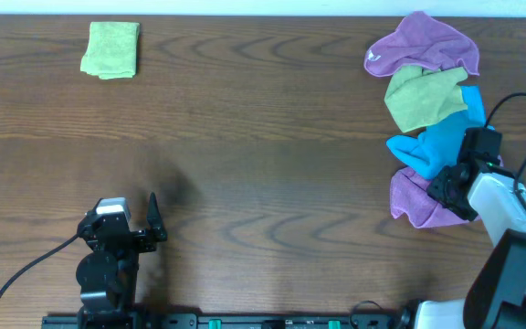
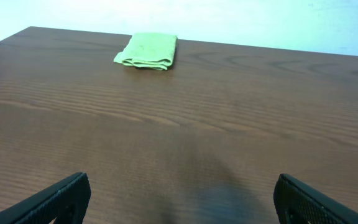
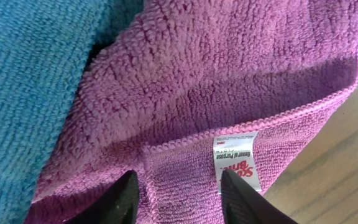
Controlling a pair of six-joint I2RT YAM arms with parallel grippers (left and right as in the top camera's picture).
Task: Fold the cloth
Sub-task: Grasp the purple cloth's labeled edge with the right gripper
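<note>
Right fingers (image 3: 124, 198): parted to a moderate gap and poised over a hem with nothing pinched between them; the right gripper (image 3: 178, 190) sits low over the pile.
Purple cloth (image 3: 229, 81): directly under those fingers, at the near right of the table (image 1: 263, 137), partly tucked beneath the blue cloth (image 3: 23, 74).
Handling: judged to be light, limp, plush microfibre that will sag and drag rather than slip.
Where to take hold: the stitched hem beside the white tag (image 3: 235, 158), near a corner, pinching one layer only.
Left fingers (image 2: 61, 199): spread wide and empty; the left gripper (image 2: 182, 193) hovers above bare wood.
Pile beyond: yellow-green cloth (image 1: 423, 96) and upper violet cloth (image 1: 423, 46), overlapping.
Far corner: folded green cloth (image 1: 110, 48), well apart.
</note>
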